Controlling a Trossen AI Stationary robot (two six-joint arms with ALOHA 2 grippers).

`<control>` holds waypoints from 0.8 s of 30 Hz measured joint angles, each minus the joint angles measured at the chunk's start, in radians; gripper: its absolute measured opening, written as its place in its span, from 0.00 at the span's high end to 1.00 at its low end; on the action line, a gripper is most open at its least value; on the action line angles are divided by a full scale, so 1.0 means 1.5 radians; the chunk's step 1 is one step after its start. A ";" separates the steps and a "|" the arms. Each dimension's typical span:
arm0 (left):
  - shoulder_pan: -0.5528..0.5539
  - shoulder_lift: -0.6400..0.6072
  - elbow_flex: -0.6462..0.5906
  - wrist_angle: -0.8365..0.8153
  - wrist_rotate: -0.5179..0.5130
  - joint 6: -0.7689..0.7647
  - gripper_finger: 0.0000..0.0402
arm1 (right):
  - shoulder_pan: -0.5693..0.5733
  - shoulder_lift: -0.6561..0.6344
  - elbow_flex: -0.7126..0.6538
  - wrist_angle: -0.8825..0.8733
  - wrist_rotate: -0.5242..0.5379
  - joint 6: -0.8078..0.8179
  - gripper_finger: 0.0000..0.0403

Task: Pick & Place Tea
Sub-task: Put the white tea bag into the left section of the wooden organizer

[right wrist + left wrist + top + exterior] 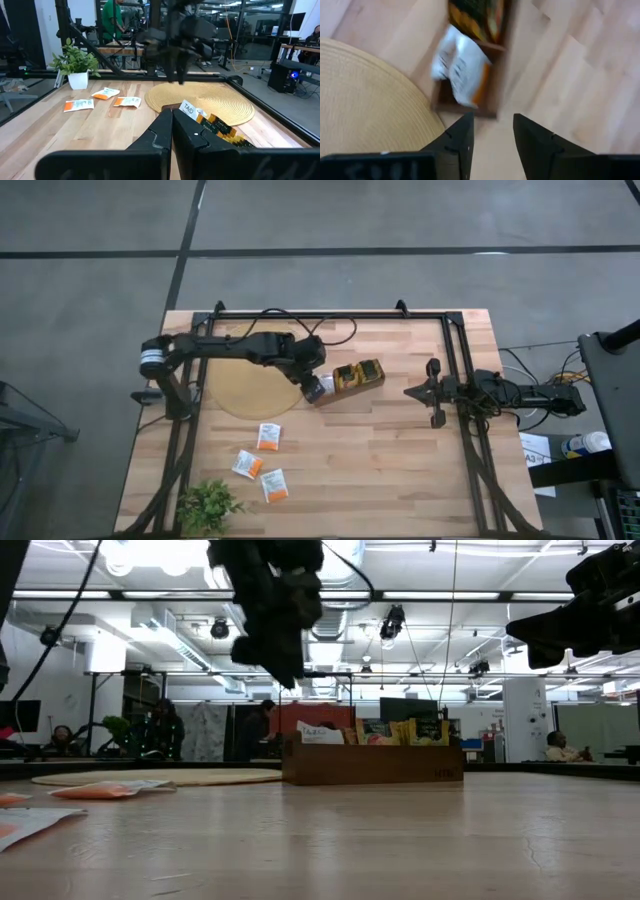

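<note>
Tea sachets: three white-and-orange flat packets (260,463) lie loose on pale wooden worktop (400,470), near leafy green plant (208,505). One white-orange sachet (462,70) sits in end compartment of long brown wooden tray (352,377), directly below left end effector (316,387), fingers parted, nothing held. I judge left arm nearer to loose packets. Right end effector (434,394) clenched, empty, well apart.

Light wooden table (400,470), round woven mat (245,385), brown tray (355,376), three tea sachets (268,437), potted plant (208,505)
</note>
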 joint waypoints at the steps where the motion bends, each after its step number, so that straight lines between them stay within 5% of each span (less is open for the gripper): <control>1: -0.009 -0.012 0.000 -0.013 -0.001 0.001 0.67 | 0.000 0.000 0.000 0.000 0.000 0.000 0.98; 9: -0.126 -0.078 0.000 -0.090 -0.035 -0.042 0.67 | 0.000 0.000 0.000 0.000 0.000 0.000 0.98; 13: -0.168 -0.089 -0.016 -0.125 -0.035 0.035 0.67 | 0.000 0.000 0.000 0.000 0.000 0.000 0.98; 24: -0.223 -0.199 -0.211 -0.052 -0.037 0.088 0.66 | 0.000 0.000 0.000 0.000 0.000 0.000 0.98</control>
